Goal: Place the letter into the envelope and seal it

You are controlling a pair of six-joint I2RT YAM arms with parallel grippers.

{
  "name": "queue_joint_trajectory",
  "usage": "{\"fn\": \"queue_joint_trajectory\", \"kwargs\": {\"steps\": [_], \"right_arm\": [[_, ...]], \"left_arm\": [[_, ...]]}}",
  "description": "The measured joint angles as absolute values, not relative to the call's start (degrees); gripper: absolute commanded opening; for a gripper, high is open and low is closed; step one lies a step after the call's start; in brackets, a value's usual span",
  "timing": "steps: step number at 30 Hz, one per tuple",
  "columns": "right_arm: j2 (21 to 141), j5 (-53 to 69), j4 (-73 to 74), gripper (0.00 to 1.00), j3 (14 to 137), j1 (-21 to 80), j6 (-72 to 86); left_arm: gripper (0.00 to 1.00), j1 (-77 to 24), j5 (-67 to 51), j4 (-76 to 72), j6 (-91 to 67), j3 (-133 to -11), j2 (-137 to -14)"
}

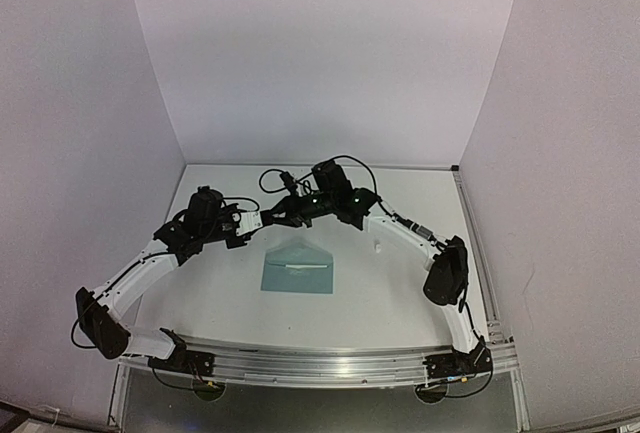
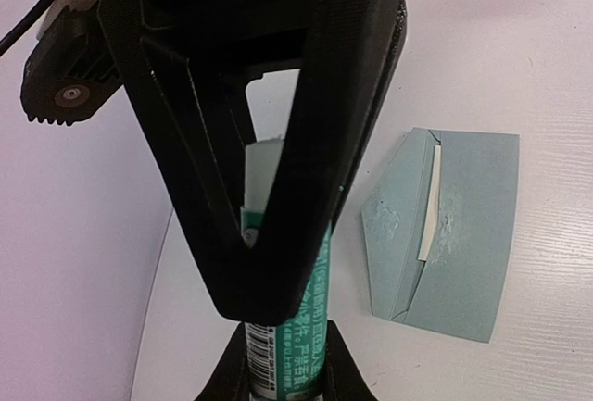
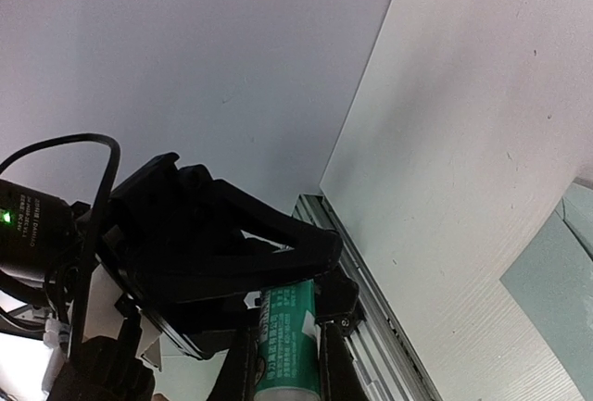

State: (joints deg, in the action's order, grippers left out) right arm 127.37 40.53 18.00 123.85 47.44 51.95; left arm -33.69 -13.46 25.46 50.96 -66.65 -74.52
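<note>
From where I stand, reading the top view L to R: the left gripper [image 2: 283, 378] sits left of centre, pressed onto the lower end of a green-and-white glue stick [image 2: 295, 341]. The stick runs up btwn its fingers in its own wrist cam. Right against it, just right of centre, the right gripper [image 3: 287, 373] is pinched on the same stick from the other side. Each wrist cam shows the other gripper's black frame close in front. Two holds on one stick, raised off the desk [image 1: 400, 293], look like a twist or pull to get the glue ready. That's my read only.

Below the pair, mid-frame, the envelope [image 1: 297, 270] lies flat on the desk w/ its flap open, pointing toward the far wall, inner face up. Prob. laid that way so glue can go on the flap. A pale strip [image 2: 431, 202] shows along the mouth; it may be the letter's edge, can't tell. No separate sheet visible, so I'd guess the letter is inside and sealing is what's left.

Further right, apart from the envelope, a small white tube [image 1: 377, 247] stands on the desk, poss. the cap.
</note>
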Motion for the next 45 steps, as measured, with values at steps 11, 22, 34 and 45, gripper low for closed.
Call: {"fn": "queue_joint_trajectory", "kwargs": {"steps": [11,22,34,45], "right_arm": [[125.3,41.5,17.7,0.0,119.6,47.4,44.5],[116.2,42.2,19.0,0.0,110.6,47.8,31.8],[115.7,41.7,19.4,0.0,110.6,49.3,28.4],[115.7,40.9,20.0,0.0,110.8,49.3,28.1]], "left_arm": [[0.85,-33.3,-24.0,38.4,49.7,-70.0,-74.6],[0.65,-32.9,-32.3,47.6,49.0,-76.1,-76.2],[0.34,-32.9,-33.7,47.6,44.7,-78.4,-78.8],[0.0,-32.8,-34.2,47.7,45.3,-78.5,-78.8]]}}
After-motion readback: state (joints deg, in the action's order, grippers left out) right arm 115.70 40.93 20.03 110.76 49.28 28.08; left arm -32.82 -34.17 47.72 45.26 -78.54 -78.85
